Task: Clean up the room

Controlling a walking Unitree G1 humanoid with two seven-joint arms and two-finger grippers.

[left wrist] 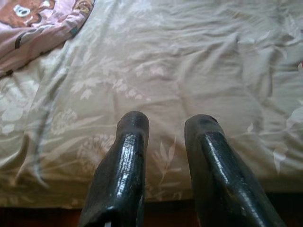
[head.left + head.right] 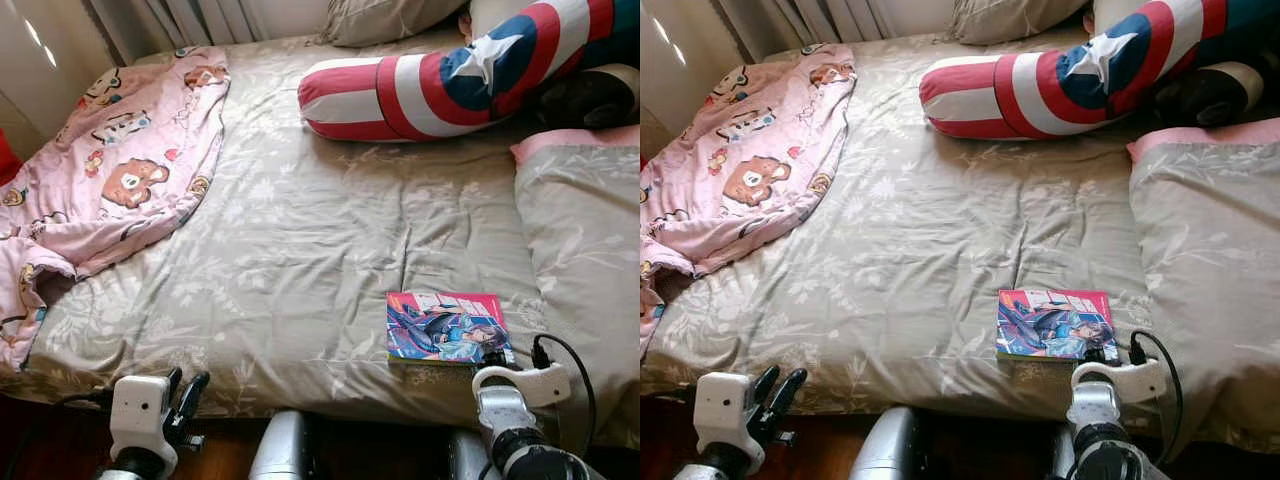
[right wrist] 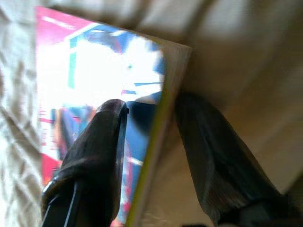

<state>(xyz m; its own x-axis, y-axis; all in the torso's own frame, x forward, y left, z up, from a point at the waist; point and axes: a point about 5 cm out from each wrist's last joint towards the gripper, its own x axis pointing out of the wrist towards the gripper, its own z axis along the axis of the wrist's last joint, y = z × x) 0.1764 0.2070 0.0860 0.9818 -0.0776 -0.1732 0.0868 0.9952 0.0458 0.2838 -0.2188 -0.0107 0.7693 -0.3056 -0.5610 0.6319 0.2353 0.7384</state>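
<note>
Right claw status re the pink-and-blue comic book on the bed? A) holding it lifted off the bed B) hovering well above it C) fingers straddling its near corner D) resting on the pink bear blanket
C: right claw has one finger over the cover of the pink-and-blue comic book, the other past its edge, book lying flat on the bed.

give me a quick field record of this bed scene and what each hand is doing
surface: bed with floral beige cover
book: comic book flat near the bed's front edge, cover up
right hand: right hand open, fingers straddling the book's corner edge, one over the cover, one beside it
left hand: left hand open, at the front edge, holding nothing
blanket: pink bear blanket crumpled on the robot's left
pillow: striped star bolster at the far end
</note>
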